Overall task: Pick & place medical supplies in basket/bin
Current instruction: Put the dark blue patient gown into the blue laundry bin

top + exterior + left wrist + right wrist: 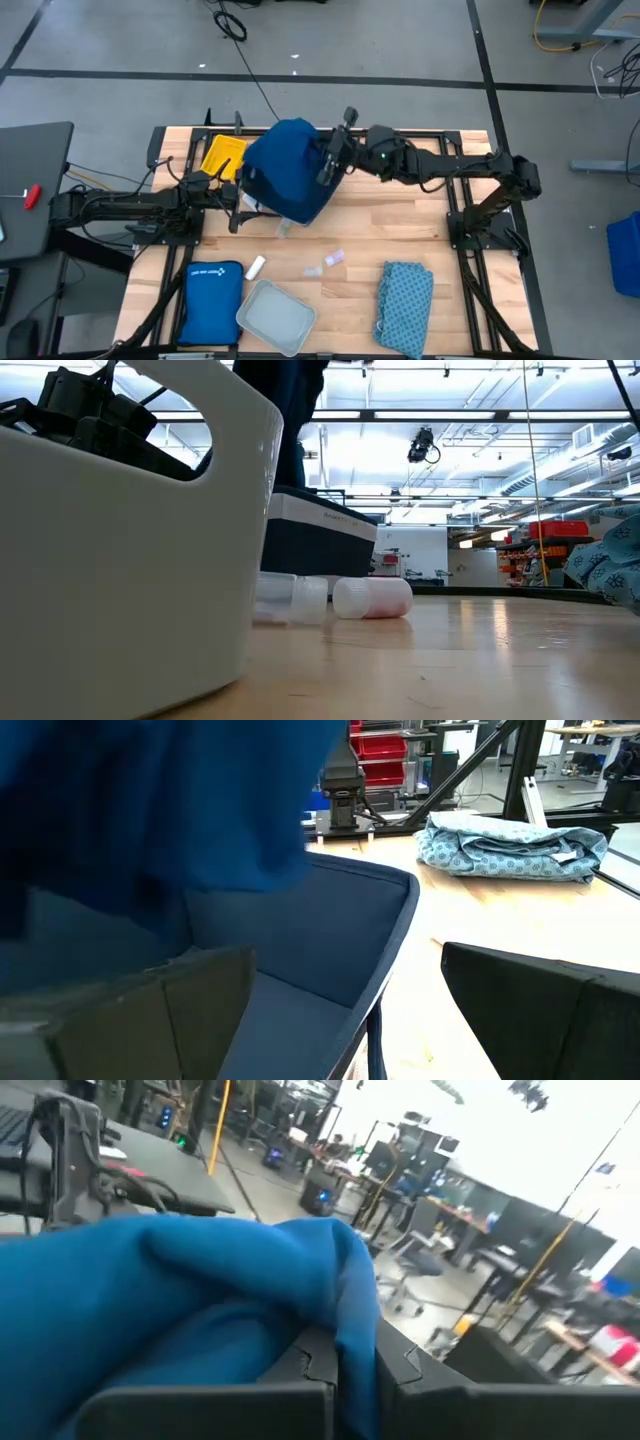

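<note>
My right gripper (325, 160) is shut on the dark blue cloth bundle (283, 165), which hangs over the navy soft-sided bin (320, 545) at the table's far middle. My left gripper (236, 198) is open at the bin's left side. In the left wrist view one finger (130, 1010) stands inside the bin's rim (395, 920) and the other outside; I cannot tell whether they touch it. The teal patterned cloth (405, 295) lies at the near right. Several small vials (333, 258) lie on the wood near the middle. The yellow bin (222, 155) and the grey tray (275, 315) stand apart. My right gripper pinches a fold of the dark blue cloth bundle (350, 1320) between its two fingers, coming from the table's right and pointing level. The cloth drapes over the fingers and hangs slack below them above the navy bin. The bin's wall hides its lower end.
A flat blue zip pouch (212, 300) lies at the near left beside the tray. One vial (256, 266) sits just right of the pouch, and another (285, 228) lies close to the bin's near side. Bare wood shows between the vials and the teal cloth.
</note>
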`<move>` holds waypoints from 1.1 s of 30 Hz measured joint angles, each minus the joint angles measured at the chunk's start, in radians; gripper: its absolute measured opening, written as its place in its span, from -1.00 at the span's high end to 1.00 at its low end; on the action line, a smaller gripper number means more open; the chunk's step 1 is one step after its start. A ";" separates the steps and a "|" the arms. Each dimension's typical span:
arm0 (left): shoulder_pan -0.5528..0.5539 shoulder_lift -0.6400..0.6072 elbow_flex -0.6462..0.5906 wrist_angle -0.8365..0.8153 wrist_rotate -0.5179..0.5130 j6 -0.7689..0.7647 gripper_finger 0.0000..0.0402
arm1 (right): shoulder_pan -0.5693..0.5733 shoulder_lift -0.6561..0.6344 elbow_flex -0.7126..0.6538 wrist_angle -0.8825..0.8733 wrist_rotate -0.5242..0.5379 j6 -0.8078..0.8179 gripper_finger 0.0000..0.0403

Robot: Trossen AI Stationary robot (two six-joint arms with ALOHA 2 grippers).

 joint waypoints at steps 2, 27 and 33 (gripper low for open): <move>0.000 0.000 0.000 0.000 0.000 0.000 -0.61 | -0.030 0.013 -0.026 0.004 -0.037 0.044 0.93; 0.000 0.000 0.000 -0.002 0.000 0.001 -0.61 | -0.141 0.228 -0.218 -0.246 -0.205 0.332 0.45; 0.000 0.000 0.000 -0.002 0.000 0.001 -0.61 | -0.145 0.215 -0.217 -0.309 -0.199 0.332 0.25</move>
